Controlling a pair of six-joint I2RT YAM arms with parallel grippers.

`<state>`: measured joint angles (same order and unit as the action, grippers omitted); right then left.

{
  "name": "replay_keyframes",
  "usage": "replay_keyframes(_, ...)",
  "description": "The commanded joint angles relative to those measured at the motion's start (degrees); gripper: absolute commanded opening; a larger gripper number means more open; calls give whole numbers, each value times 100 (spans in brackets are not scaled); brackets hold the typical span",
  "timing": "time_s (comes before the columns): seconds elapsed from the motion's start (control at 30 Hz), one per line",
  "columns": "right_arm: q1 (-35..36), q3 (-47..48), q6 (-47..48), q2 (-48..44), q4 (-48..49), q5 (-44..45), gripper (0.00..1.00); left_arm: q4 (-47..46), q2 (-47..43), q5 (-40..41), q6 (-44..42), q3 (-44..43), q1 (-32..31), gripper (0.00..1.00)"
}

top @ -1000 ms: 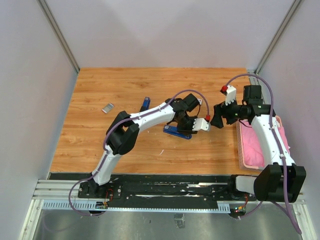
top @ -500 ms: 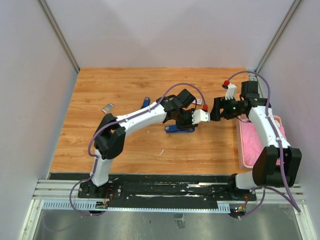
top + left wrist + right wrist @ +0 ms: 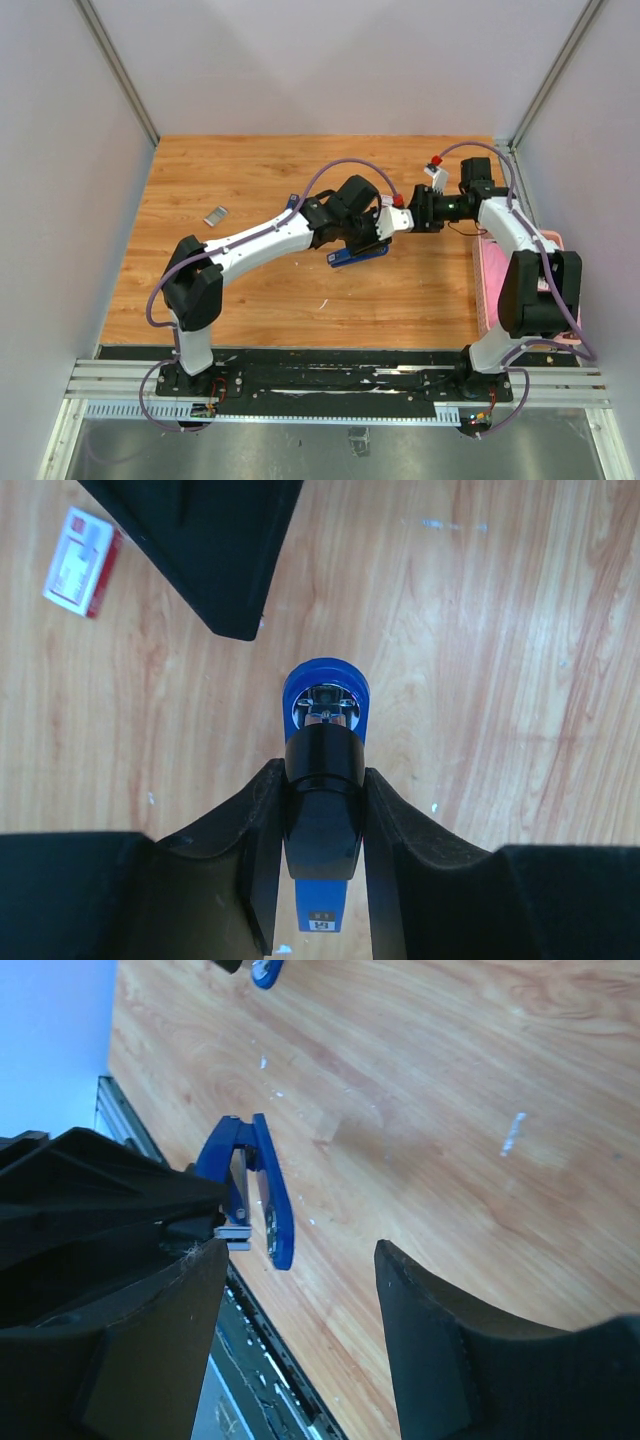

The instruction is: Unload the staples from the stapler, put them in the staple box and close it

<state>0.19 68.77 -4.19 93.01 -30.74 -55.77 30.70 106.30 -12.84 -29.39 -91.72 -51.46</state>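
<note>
My left gripper (image 3: 322,780), clamped on the stapler (image 3: 325,695), has raised it; my right gripper (image 3: 300,1255), jaws apart, nears to unload it

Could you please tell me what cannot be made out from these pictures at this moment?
- Whether staples remain in the stapler: in the right wrist view the metal rail is too small to tell, and in the left wrist view the left gripper covers the magazine.
- Second blue item: mostly hidden by the left arm in the top view, and cut off by the top edge in the right wrist view.
- Print on the white and red box: too small to read in the left wrist view.
</note>
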Motion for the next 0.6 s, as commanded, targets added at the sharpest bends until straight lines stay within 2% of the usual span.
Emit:
replay_keyframes(0.0, 246, -261, -283, -52, 313, -505, 61, -553, -556, 149, 274, 301, -4, 0)
replay_keyframes(0.3, 299, -710, -595, 32, 873, -660, 54, -379, -551, -288, 415, 128, -4, 0)
replay_keyframes(0.57, 409, -762, -615, 425, 899, -798, 47, -336, -443, -244, 385, 66, -4, 0)
